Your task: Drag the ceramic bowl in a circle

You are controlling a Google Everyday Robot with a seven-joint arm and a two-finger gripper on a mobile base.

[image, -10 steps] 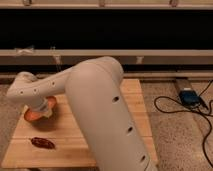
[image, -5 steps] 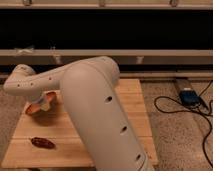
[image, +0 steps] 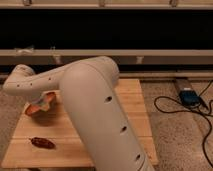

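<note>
Mostly behind the bulky arm, tool at the ceramic bowl, grip indiscernible; dark red item nearby.

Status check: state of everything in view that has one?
bowl: whether held indiscernible, toward the left side of the table, partly hidden by the arm
gripper: down at the bowl, below the arm's wrist
dark reddish item: lying flat near the table's front left, apart from the bowl
blue box: on the floor, cables attached
</note>
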